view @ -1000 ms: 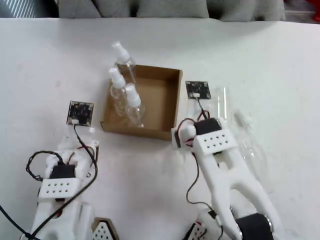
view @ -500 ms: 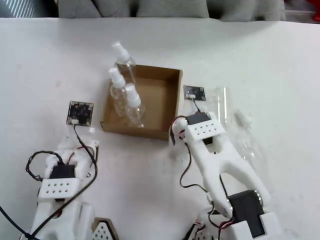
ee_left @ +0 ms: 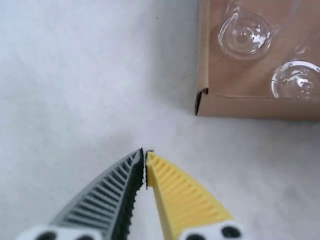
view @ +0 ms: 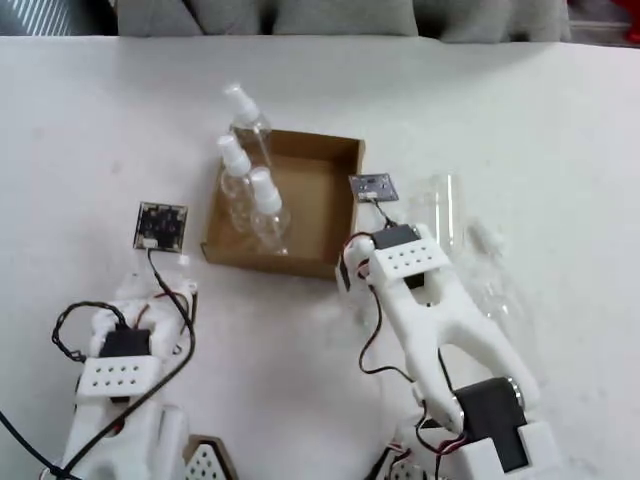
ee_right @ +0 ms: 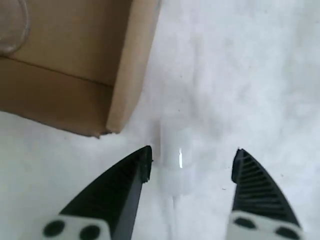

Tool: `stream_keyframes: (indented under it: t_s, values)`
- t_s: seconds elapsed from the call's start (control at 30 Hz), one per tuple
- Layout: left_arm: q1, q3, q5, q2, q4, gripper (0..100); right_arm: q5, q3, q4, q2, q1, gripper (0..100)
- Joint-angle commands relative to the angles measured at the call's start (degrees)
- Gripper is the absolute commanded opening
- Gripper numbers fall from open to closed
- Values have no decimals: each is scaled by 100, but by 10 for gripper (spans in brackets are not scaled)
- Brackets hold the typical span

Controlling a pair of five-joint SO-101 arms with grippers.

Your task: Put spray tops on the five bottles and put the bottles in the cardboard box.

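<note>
The cardboard box (view: 315,200) lies open in the middle of the table. Three clear bottles with white spray tops (view: 245,118) (view: 235,172) (view: 268,205) stand along its left wall. In the left wrist view two bottle bases (ee_left: 245,34) (ee_left: 296,80) show inside the box (ee_left: 250,106). A topless clear bottle (view: 447,208) lies right of the box, with a loose spray top (view: 487,240) and another clear bottle (view: 500,295) beside it. My right gripper (ee_right: 191,160) is open beside the box corner (ee_right: 120,75), over a faint clear piece (ee_right: 174,159). My left gripper (ee_left: 145,153) is shut and empty.
The right arm (view: 410,262) stretches from the front edge up to the box's near right corner. The left arm (view: 115,365) stays at the front left. The white table (view: 100,130) is open on the left and at the back.
The right arm has swung left, bringing its wrist close to the box's right wall. The left arm and the bottles have not moved.
</note>
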Motion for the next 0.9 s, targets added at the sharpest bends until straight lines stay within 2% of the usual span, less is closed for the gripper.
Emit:
stream_keyframes:
  t_s: [0.0,0.1,0.23,0.43,0.53,0.6,0.7,0.77,0.87]
  values:
    - [-4,-299,62,-145,70,24,79,-158,171,-110,-22,265]
    - [171,-308,105,-145,79,24,554,-211,462,-259,189,256]
    - [637,-457,422,-171,281,24,1257,-158,690,-716,1059,204]
    - [1288,-1820,747,-154,2163,24,1670,193,778,-1464,1798,100]
    - [1956,-2400,879,-154,2822,26,1767,369,857,-1912,2026,84]
    - [2492,-2752,1398,-145,3121,27,1837,519,857,-2176,2176,84]
    - [3336,-2971,2198,-145,3103,28,1908,659,857,-2519,2563,84]
    - [3864,-2725,2418,-145,2629,41,1908,721,831,-2624,2818,84]
    - [4690,-2145,2734,-145,1846,118,1908,791,796,-2624,2985,84]
